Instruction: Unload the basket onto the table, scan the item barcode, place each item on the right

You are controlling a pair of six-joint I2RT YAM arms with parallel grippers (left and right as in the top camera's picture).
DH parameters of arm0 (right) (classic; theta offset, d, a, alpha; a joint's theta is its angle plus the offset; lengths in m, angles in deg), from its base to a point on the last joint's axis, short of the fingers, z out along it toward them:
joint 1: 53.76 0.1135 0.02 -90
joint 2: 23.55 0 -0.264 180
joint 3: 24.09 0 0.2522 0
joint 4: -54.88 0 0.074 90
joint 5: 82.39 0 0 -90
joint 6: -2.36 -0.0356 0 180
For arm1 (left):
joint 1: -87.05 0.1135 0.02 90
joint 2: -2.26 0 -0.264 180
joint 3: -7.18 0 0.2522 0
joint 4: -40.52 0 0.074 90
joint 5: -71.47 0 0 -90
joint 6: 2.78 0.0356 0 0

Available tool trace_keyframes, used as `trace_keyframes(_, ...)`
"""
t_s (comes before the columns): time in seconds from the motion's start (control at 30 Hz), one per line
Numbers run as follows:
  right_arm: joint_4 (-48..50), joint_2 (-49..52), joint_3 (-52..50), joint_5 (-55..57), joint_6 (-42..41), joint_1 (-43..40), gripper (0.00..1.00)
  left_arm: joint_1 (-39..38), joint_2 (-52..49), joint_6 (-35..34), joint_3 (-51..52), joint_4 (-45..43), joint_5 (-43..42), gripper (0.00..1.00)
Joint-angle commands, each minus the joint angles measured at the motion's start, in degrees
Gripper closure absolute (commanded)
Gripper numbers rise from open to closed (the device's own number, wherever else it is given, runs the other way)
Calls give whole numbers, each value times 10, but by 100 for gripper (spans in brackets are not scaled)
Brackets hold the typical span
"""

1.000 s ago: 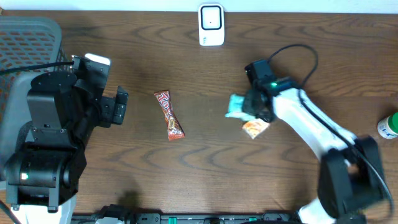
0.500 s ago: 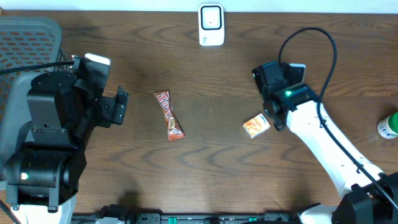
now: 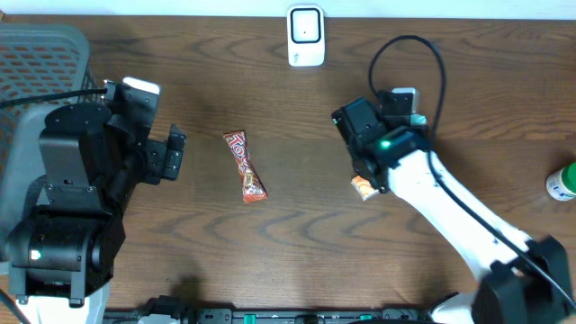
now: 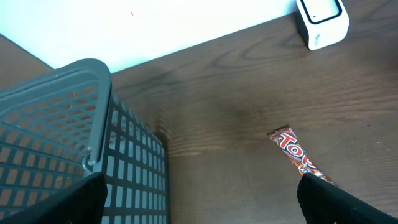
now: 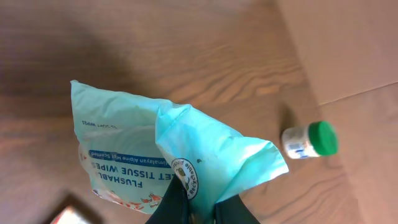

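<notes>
The right arm's fingers (image 5: 198, 199) are pressed together on a crumpled fold of the pale teal soft plastic pack of flushable tissue wipes (image 5: 143, 149), the item to be scanned. The pack hangs off the wood-grain surface (image 5: 155, 43), spreading away from the pinch with its printed face towards the wrist camera. No barcode can be made out on that face. From overhead the pack is hidden beneath the wrist.

Just beside that wrist, on its near side, lies a small orange packet (image 3: 363, 187), and well off to the right stands a white bottle with a green cap (image 5: 309, 142).

Out towards the middle lies a red and orange candy bar in its wrapper (image 3: 245, 166), its long axis running roughly near to far. Beyond it the left arm's fingers (image 4: 200, 180) stand spread wide with nothing between them, beside the grey mesh plastic basket (image 4: 62, 124).

Farthest off, at the back edge, sits the small white box-shaped scanner (image 3: 306, 36). It lies ahead and to the left of the right wrist, and the right arm is clearly the nearer. My judgement is that the coming move sets the pack down on the table and lets it go.
</notes>
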Motion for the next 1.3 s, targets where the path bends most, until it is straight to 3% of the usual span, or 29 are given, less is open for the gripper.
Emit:
trace_keyframes(0.0, 14, 57, 1, 122, 0, 5, 99, 3, 0, -9, 2, 2, -7, 2)
trace_keyframes(0.13, 33, 129, 2, 187, 3, 12, 99, 3, 0, -9, 2, 2, -7, 2)
trace_keyframes(0.33, 33, 203, 2, 191, 17, 76, 99, 3, 0, -9, 2, 2, -7, 2)
trace_keyframes(0.43, 40, 216, 2, 134, 35, 127, 99, 3, 0, -9, 2, 2, -7, 2)
trace_keyframes(0.57, 62, 217, 2, -27, 66, 190, 94, 3, 0, -9, 2, 2, -7, 2)
trace_keyframes(0.63, 72, 217, 2, -91, 66, 214, 85, 3, 0, -9, 2, 2, -7, 2)
trace_keyframes(0.7, 75, 217, 2, -135, 66, 237, 65, 3, 0, -9, 2, 2, -7, 2)
trace_keyframes(0.83, 75, 217, 2, -164, 66, 283, 60, 3, 0, -9, 2, 1, -7, 2)
trace_keyframes(1.0, 73, 217, 6, -186, 45, 325, 37, 3, 0, -9, 2, 2, -7, 2)
trace_keyframes(1.07, 64, 213, 19, -219, 31, 331, 43, 3, 0, -9, 2, 2, -7, 2)
trace_keyframes(1.2, 19, 193, 66, -242, 1, 314, 89, 3, 0, -9, 2, 2, -7, 2)
trace_keyframes(1.23, 12, 186, 76, -248, 1, 306, 98, 3, 0, -9, 2, 2, -7, 2)
trace_keyframes(1.27, 7, 177, 86, -255, 1, 296, 99, 3, 0, -9, 2, 2, -7, 2)
